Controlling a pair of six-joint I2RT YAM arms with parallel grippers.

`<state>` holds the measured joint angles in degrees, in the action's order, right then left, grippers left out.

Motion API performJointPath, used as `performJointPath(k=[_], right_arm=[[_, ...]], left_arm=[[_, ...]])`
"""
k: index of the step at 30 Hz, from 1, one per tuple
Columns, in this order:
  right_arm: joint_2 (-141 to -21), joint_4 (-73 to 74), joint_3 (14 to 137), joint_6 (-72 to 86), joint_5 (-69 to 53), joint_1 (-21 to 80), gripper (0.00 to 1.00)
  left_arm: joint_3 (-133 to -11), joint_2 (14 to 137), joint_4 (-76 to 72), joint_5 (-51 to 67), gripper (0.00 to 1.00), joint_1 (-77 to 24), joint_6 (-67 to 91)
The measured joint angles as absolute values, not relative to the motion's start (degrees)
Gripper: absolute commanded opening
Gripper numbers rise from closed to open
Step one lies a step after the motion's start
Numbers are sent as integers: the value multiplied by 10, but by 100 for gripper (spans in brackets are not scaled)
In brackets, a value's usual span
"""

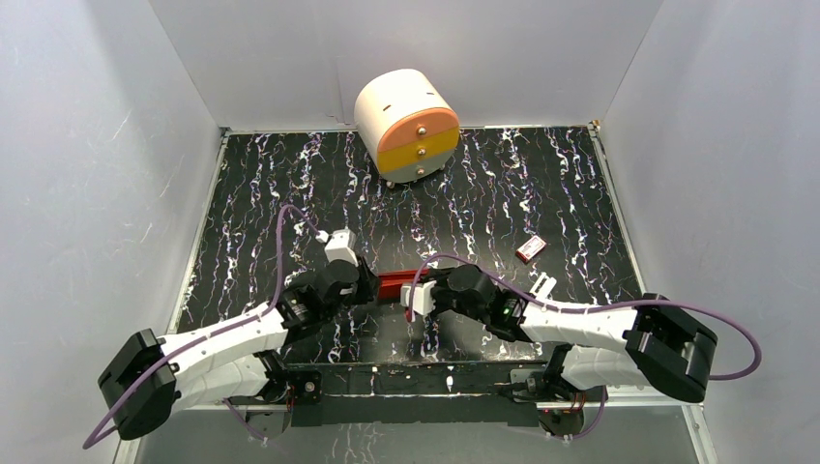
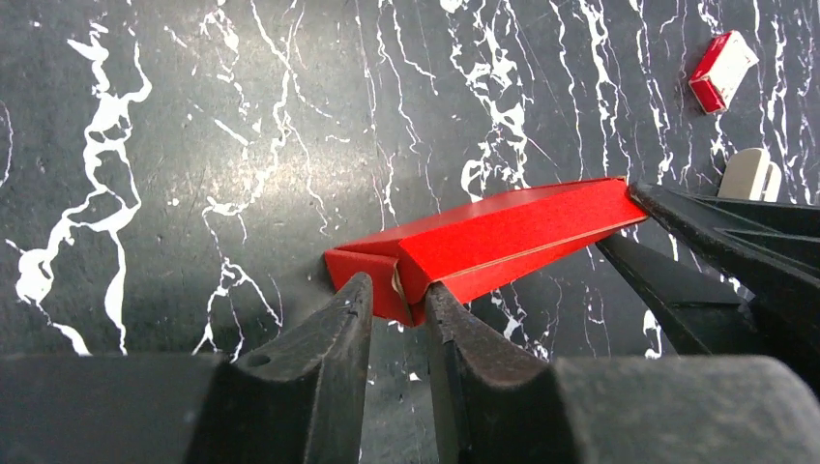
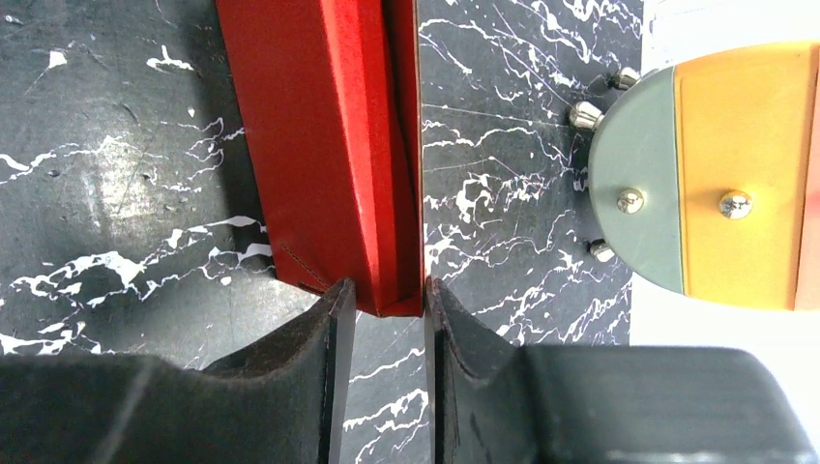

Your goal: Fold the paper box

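The paper box (image 1: 395, 284) is held partly folded above the dark marbled surface (image 1: 483, 193), between the two arms. The right pincer (image 3: 385, 295) is closed narrowly on one end, both fingers against the card. The left pincer (image 2: 398, 307) stands slightly parted around the opposite end corner; whether it pinches cannot be told. A small red-and-white packet (image 1: 531, 248) lies well apart to the right. A round drawer unit (image 1: 406, 124) stands by the back wall.

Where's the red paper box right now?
Top view: the paper box is held near-centre above the table, between the left gripper and the right gripper; the red-and-white packet sits behind it to the right.
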<state>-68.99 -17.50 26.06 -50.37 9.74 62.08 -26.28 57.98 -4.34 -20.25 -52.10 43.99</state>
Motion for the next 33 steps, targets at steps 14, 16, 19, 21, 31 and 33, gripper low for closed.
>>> performJointPath(k=[14, 16, 19, 21, 31, 33], right_arm=[[-710, -208, 260, -500, 110, 630, 32], [-716, -213, 263, -498, 113, 631, 31], [-725, -215, 269, -496, 117, 631, 31], [-729, -215, 272, -495, 122, 631, 31], [-754, -216, 293, -470, 138, 631, 29], [-758, -216, 297, -466, 141, 631, 29]], left_arm=[[-229, 452, 65, -192, 75, -522, 522], [-229, 435, 65, -191, 78, -522, 535], [-229, 427, 65, -188, 83, -513, 559], [-229, 429, 65, -176, 85, -498, 582], [-170, 458, -22, -47, 83, -338, 744], [-170, 468, -40, -36, 82, -336, 763]])
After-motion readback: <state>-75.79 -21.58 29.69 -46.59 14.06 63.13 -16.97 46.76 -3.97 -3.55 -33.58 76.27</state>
